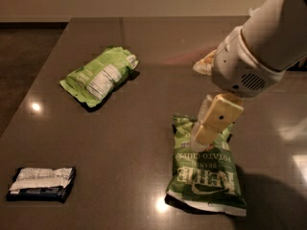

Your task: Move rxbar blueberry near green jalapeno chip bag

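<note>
Camera view puts the gripper [205, 134] over the top edge of the green chip bag [207, 178]. We cannot tell how far open it is. The bar [42, 184] lies well apart at 8 o'clock from it, ungrasped. We should cross there first, then descend square across its narrow width.
</note>
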`<state>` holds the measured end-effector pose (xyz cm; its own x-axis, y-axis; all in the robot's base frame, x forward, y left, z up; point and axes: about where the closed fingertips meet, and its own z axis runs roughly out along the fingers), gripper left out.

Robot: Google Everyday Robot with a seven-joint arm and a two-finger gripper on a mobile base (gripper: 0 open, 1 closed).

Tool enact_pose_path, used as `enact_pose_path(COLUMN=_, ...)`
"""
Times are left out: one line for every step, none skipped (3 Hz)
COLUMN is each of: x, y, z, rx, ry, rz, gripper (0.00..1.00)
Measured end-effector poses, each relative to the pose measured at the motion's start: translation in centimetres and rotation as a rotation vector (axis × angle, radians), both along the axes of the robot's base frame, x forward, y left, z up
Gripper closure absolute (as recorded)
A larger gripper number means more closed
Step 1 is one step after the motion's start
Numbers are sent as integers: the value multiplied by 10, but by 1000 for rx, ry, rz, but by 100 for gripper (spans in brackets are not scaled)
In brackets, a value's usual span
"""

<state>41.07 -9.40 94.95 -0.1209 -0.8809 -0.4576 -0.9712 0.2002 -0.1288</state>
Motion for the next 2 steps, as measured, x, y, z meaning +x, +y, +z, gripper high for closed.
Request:
enact_pose_path(x=-17, y=40, z=-6, rx=70, ry=12, rz=64, gripper=0)
enact_pose_path(x=-37, y=90, z=-13, rx=120, ry=14, rz=137, gripper=0)
